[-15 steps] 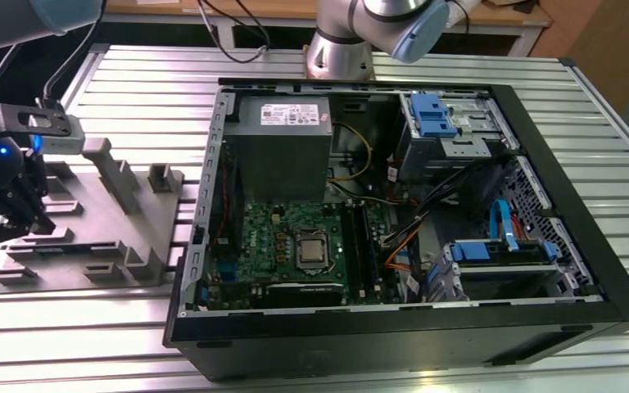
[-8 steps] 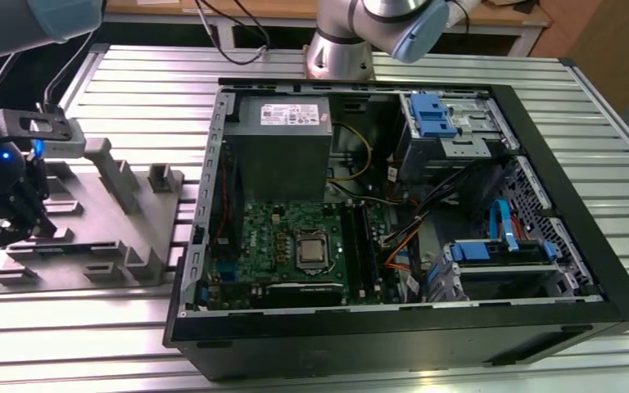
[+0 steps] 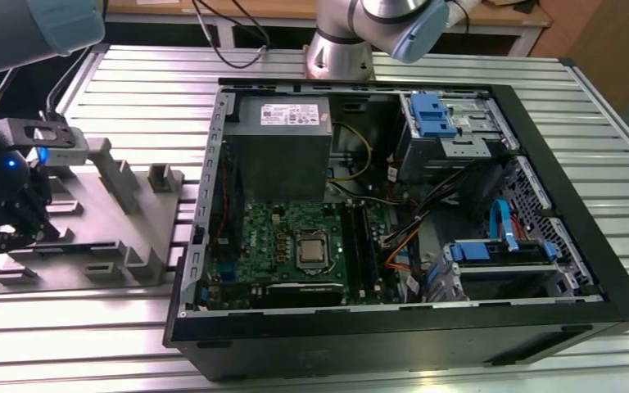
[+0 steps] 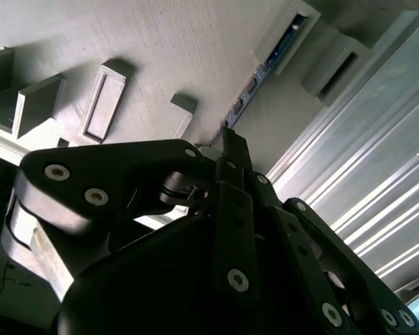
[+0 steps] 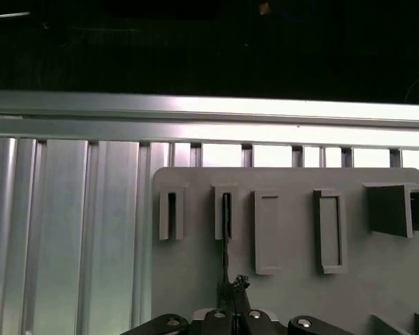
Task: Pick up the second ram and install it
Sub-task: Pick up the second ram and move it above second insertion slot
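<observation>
Gripper point(image 5: 230, 300) sits low over the grey holder point(image 5: 286, 293) on the ribbed metal table point(image 5: 70, 244). In both wrist views the fingers are drawn together and clamped on the near end of the ram stick point(image 5: 226, 255), which shows edge-on as a thin dark line. The stick runs straight out ahead of the fingertips along the holder's face. Its far end sits in a narrow upright slot point(image 5: 218, 213) of the holder. Whether the stick has lifted at all from the holder, cannot tell. A second narrow slot point(image 5: 170, 215) stands just beside that one, and two longer rectangular frames point(image 5: 265, 230) stand on the other side, all ahead of the gripper. Beyond the holder's far edge, bare table ribs. In the exterior view the open computer case point(image 3: 402, 323) lies well apart from the gripper, toward the exterior view's right. The green motherboard point(image 3: 292, 237) lies flat inside the case.
</observation>
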`<state>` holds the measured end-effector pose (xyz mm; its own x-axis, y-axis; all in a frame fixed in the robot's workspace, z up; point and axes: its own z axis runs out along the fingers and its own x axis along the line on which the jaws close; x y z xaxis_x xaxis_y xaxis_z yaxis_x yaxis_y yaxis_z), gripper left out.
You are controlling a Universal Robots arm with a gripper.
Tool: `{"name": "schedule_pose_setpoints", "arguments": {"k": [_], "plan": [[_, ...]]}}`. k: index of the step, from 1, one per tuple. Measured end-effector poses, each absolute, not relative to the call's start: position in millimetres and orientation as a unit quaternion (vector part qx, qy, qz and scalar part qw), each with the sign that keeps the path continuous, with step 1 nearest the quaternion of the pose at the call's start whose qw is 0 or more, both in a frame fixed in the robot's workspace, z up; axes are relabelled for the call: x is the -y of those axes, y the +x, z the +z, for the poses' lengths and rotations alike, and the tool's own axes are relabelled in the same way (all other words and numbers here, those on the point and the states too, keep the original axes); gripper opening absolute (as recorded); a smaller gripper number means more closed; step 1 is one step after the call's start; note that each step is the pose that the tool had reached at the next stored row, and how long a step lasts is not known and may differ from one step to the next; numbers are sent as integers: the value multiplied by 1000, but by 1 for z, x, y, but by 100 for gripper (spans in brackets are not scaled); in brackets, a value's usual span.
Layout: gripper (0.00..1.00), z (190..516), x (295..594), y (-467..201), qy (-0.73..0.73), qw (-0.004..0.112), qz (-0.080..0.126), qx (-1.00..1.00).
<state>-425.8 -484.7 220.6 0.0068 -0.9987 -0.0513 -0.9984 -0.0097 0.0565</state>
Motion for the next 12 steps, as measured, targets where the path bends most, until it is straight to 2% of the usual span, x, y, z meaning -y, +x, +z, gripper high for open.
{"name": "schedule_pose_setpoints", "arguments": {"k": [12], "plan": [[11, 218, 485, -428, 712, 2, -38, 701]]}}
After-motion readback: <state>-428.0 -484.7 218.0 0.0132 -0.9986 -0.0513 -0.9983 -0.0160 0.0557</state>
